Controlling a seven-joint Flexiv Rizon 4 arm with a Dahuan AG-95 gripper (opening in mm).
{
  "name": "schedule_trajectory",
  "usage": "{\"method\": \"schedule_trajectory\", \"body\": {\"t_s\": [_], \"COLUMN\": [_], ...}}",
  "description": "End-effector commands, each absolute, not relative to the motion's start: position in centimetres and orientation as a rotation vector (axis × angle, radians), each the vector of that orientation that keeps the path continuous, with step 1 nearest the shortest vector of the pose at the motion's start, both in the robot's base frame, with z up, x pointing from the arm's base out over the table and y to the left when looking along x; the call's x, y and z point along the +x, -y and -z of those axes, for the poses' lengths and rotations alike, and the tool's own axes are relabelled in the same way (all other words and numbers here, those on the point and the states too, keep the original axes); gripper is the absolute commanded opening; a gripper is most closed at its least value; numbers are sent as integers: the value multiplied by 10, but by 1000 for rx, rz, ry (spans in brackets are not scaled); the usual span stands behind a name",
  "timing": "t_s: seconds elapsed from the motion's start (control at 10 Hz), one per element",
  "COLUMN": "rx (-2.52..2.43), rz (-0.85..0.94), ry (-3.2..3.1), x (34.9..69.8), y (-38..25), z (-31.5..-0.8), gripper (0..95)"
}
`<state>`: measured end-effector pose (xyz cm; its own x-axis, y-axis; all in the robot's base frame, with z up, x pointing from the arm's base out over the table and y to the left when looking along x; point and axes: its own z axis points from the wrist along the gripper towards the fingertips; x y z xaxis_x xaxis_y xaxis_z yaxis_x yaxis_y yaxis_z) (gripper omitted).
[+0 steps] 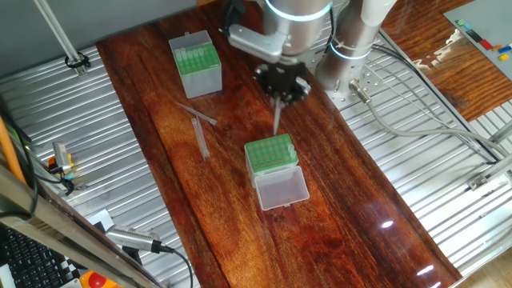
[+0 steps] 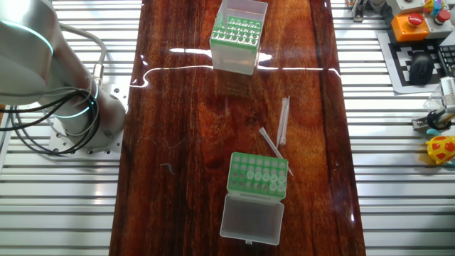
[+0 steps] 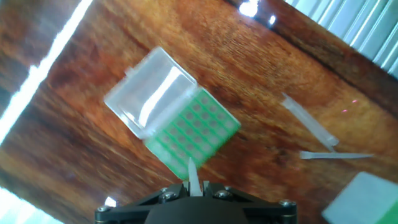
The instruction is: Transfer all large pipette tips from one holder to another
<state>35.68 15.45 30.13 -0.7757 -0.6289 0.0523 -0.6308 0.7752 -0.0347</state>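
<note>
My end effector is clamped on one large pipette tip, pointing down well above the low green rack; hand view cuts off my fingers & most of the tip. Rack holes blur, contents hard to tell. Its clear lid lies open beside it. Two loose tips lie on the wood surface near the rack. Taller box, well apart from the rack, holds tips.
</note>
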Motion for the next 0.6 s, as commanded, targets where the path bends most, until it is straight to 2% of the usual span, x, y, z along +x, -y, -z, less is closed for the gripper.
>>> {"method": "schedule_trajectory", "body": {"t_s": [0.1, 0.2, 0.5, 0.6], "rx": [1027, 1022, 1045, 1170], "rz": [-79, -55, -62, -83], "ry": [2904, 2919, 2930, 2873], "x": [358, 358, 367, 382], "y": [-146, -146, -120, -68], "z": [-300, -300, -292, -288], "gripper": [0, 190, 190, 0]}}
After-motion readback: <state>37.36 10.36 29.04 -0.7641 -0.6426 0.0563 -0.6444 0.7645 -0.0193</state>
